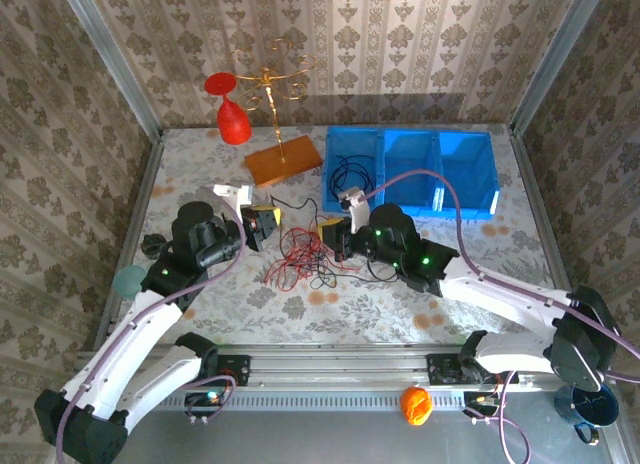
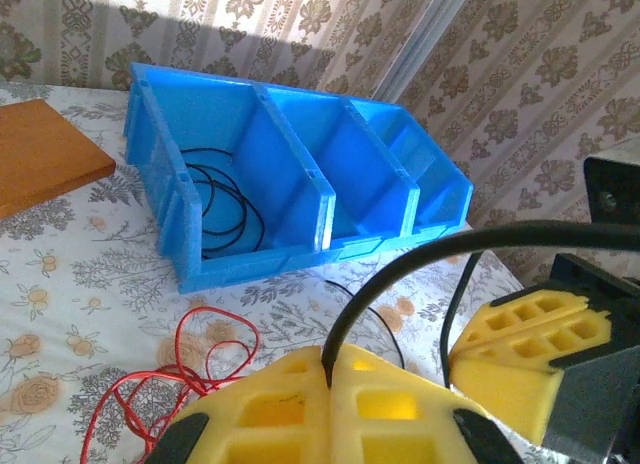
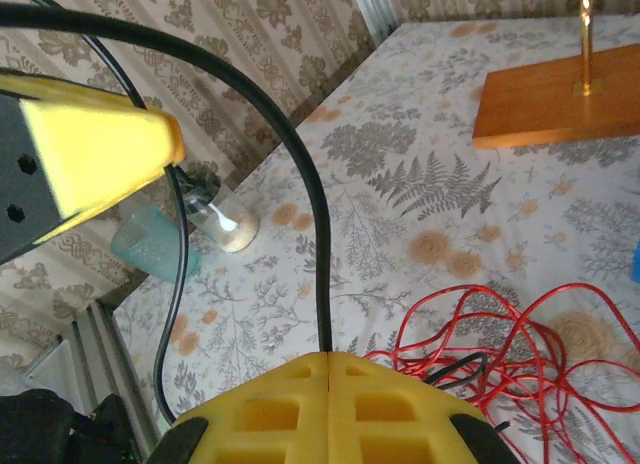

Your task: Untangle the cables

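A tangle of red cables [image 1: 295, 254] lies on the flowered table between my two grippers, with thin black cables [image 1: 345, 269] running through it. My left gripper [image 1: 268, 222] is shut on a thick black cable [image 2: 420, 259], pinched between its yellow pads [image 2: 290, 404]. That cable arches over to my right gripper [image 1: 330, 231], which is shut on the same black cable [image 3: 300, 164] at its pad tips [image 3: 380, 394]. Both grippers hover well above the table, close together. Red loops [image 2: 190, 364] lie below the left gripper, and more red loops [image 3: 500, 344] lie to the left of the right gripper's pads. Another black cable [image 2: 225, 209] is coiled in the bin's left compartment.
A blue three-compartment bin [image 1: 385, 154] stands at the back right. A wooden base [image 1: 283, 162] with a gold stand and a red glass [image 1: 234, 124] is at the back centre. A small glass jar [image 3: 225, 219] and a teal cup [image 3: 150, 244] sit at the left edge.
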`<action>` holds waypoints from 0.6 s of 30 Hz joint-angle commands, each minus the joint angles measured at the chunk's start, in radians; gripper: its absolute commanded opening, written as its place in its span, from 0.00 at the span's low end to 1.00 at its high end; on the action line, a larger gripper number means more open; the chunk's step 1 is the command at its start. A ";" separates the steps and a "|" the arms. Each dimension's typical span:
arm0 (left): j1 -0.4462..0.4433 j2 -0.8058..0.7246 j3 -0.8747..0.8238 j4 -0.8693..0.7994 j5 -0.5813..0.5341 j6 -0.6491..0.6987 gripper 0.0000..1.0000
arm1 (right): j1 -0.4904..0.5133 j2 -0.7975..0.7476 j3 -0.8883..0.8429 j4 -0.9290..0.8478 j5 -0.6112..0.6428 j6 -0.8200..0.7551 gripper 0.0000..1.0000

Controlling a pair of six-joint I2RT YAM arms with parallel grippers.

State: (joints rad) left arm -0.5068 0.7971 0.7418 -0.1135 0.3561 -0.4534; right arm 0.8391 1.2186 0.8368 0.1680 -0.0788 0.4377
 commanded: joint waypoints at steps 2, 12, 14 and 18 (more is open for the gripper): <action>0.008 -0.004 -0.032 0.067 0.013 -0.030 0.00 | 0.006 -0.063 0.040 -0.059 0.058 -0.044 0.00; -0.003 0.048 -0.158 0.113 0.052 -0.137 1.00 | 0.013 -0.102 0.070 -0.152 0.214 -0.085 0.00; -0.010 0.022 -0.184 0.112 0.069 -0.158 1.00 | 0.013 -0.102 0.066 -0.160 0.266 -0.076 0.00; -0.080 -0.035 -0.228 0.093 0.042 -0.183 0.95 | 0.013 -0.096 0.066 -0.167 0.318 -0.071 0.00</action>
State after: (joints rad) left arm -0.5484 0.8043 0.5262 -0.0315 0.3969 -0.5938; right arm 0.8474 1.1194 0.8913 0.0235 0.1509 0.3725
